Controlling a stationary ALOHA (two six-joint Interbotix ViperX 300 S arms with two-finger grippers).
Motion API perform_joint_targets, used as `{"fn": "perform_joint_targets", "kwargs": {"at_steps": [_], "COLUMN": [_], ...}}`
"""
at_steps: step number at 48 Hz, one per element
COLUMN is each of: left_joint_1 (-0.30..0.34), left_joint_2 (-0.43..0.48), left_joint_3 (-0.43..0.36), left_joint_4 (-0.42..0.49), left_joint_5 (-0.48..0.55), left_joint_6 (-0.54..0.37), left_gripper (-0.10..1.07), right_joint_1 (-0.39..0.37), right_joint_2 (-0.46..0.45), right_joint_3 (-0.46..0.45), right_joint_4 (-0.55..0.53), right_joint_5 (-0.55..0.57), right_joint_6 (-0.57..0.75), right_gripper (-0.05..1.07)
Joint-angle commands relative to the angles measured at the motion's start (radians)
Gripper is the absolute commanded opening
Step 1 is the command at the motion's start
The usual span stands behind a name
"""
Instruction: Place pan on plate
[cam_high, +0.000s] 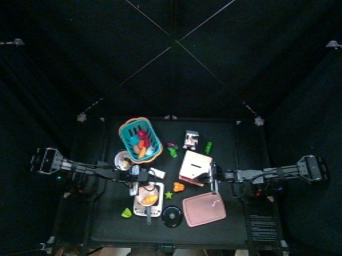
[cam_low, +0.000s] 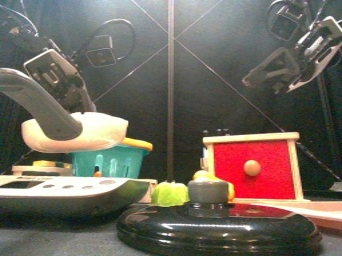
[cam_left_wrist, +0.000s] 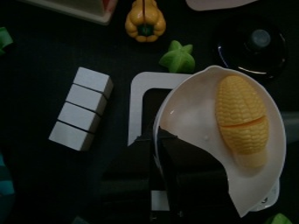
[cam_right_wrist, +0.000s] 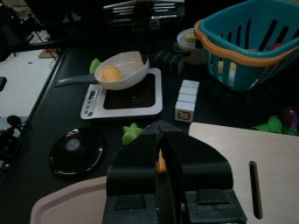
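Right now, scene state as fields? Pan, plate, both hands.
pan: lifted above the toy stove, corn inside
plate: pink, flat on the table, front right, apart from the pan
left hand: shut on the pan at its rim
right hand: raised off the table, shut, nothing seen in it
task: pan not yet on plate

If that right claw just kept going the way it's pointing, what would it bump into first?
Probably the bare table, just beside the small green toy, short of the white tray. The right gripper hangs high and slanted, so depth is unclear; it might clip the toy first.
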Motion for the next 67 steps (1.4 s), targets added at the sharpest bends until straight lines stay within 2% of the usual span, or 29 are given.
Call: {"fn": "perform_joint_targets", "kwargs": {"at_steps": [1,10,16,22,28,43,53,67], "left_joint_1": [0.0,-0.003,-0.003,-0.009,-0.021,-0.067,-0.078,-0.101], "left_joint_2": [-0.005,-0.002,0.026,0.092,0.175,0.405,0.491,0.606], "left_joint_3": [-0.031,-0.064,-0.106,-0.169,-0.244,-0.485,-0.603,-0.756], "left_joint_4": [-0.002,-0.025,-0.081,-0.146,-0.17,-0.167,-0.169,-0.17], "left_joint_5": [-0.009,-0.009,-0.009,-0.009,-0.015,-0.017,-0.015,-0.008], "left_joint_6": [-0.002,-0.003,-0.003,-0.003,-0.003,0.0,-0.003,-0.002], "left_gripper": [0.43,0.43,0.43,0.43,0.43,0.43,0.43,0.43], "right_joint_1": [-0.002,0.0,0.0,-0.002,0.0,0.0,0.0,0.0], "right_joint_2": [-0.005,-0.012,-0.021,-0.038,-0.069,-0.19,-0.245,-0.264], "right_joint_3": [-0.025,-0.025,-0.023,-0.023,-0.017,0.025,0.052,0.049], "right_joint_4": [0.003,0.002,0.006,0.026,0.063,0.172,0.202,0.216], "right_joint_5": [-0.003,-0.005,-0.003,0.005,0.04,0.227,0.374,0.549], "right_joint_6": [0.0,0.0,0.002,0.002,0.002,0.002,0.002,0.003], "right_gripper": [0.01,0.01,0.01,0.01,0.01,0.01,0.01,0.01]}}
